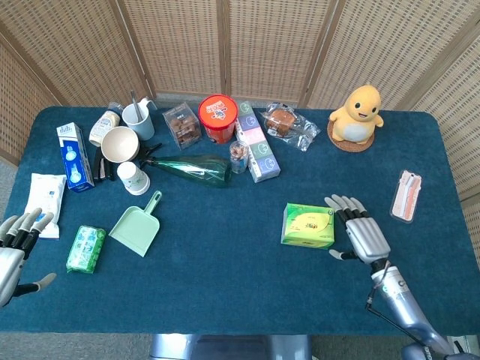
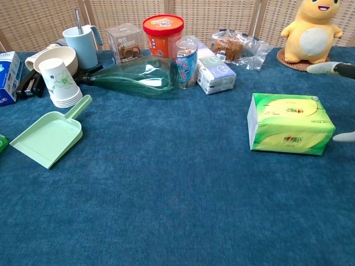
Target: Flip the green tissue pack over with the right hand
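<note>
The green tissue pack (image 1: 308, 225) (image 2: 290, 130) lies flat on the blue table, right of centre, printed face up. My right hand (image 1: 360, 232) hovers just to its right with fingers spread and holding nothing; it sits close to the pack's right edge but apart from it. In the chest view only two fingertips (image 2: 327, 67) of that hand enter at the right border. At the table's front left corner my left hand (image 1: 16, 244) is open and idle.
A pink packet (image 1: 407, 196) lies far right. A yellow duck toy (image 1: 357, 114) stands at the back right. Along the back are a red canister (image 1: 218, 118), a green bottle (image 1: 191, 168), cups (image 1: 120, 145) and boxes. A green dustpan (image 1: 138, 224) and small green pack (image 1: 85, 248) lie left.
</note>
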Robot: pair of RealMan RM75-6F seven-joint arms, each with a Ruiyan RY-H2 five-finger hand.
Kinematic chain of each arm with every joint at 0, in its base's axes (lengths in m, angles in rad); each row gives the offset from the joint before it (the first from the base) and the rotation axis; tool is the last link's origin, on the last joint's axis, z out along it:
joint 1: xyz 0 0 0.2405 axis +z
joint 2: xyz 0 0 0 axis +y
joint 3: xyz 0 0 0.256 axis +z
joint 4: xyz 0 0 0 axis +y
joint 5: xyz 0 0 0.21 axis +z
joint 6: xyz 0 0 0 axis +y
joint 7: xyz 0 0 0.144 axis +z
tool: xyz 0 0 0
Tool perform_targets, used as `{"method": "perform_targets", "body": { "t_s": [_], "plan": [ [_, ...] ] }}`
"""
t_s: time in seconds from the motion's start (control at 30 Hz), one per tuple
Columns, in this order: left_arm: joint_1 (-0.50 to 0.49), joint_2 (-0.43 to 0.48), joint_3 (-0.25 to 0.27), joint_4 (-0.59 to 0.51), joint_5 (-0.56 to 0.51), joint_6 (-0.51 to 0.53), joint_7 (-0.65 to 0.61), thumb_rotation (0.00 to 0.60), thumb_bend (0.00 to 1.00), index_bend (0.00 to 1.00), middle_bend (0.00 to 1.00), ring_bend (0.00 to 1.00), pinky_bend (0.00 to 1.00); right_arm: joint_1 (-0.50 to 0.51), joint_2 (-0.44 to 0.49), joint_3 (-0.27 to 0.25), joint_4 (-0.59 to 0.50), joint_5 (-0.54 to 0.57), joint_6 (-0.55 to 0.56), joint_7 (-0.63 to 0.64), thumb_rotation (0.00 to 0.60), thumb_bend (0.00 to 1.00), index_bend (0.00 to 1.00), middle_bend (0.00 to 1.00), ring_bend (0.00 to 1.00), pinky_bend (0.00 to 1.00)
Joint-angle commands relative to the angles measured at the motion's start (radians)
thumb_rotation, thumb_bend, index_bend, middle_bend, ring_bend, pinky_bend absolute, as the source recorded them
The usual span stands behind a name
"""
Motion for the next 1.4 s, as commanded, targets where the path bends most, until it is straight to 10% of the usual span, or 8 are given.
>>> {"method": "perform_targets", "body": {
  "t_s": [0.03, 0.4, 0.63, 0.9, 1.4],
  "plan": [
    [0.0, 0.0, -0.001, 0.0, -0.001, 0.001, -0.002, 0.6, 0.04, 0.0, 0.0, 0.0, 0.0, 0.013, -0.014, 0.007, 0.009, 0.015, -0.016, 0.006, 0.6, 0.0, 0.0, 0.08, 0.0, 0.09],
    [-0.001, 0.001, -0.001, 0.001, -0.003, -0.001, -0.004, 0.6, 0.04, 0.0, 0.0, 0.0, 0.0, 0.039, -0.072, 0.009, 0.045, 0.033, -0.027, -0.042, 0.6, 0.0, 0.21, 0.25, 0.13, 0.32],
    [0.001, 0.001, -0.002, 0.003, -0.005, 0.001, -0.006, 0.6, 0.04, 0.0, 0.0, 0.0, 0.0, 0.045, -0.111, 0.014, 0.077, 0.026, 0.004, -0.068, 0.6, 0.22, 0.36, 0.38, 0.26, 0.48],
    [0.0, 0.001, -0.002, 0.002, -0.006, -0.001, -0.005, 0.6, 0.04, 0.0, 0.0, 0.0, 0.0, 0.048, -0.079, 0.004, 0.031, 0.003, 0.007, -0.028, 0.6, 0.25, 0.46, 0.44, 0.3, 0.5],
    [-0.006, 0.001, 0.002, 0.0, -0.002, -0.014, -0.004, 0.6, 0.04, 0.0, 0.0, 0.0, 0.0, 0.265, 0.329, 0.071, -0.266, 0.079, -0.592, 0.62, 0.6, 0.27, 0.52, 0.49, 0.4, 0.51]
  ]
}}
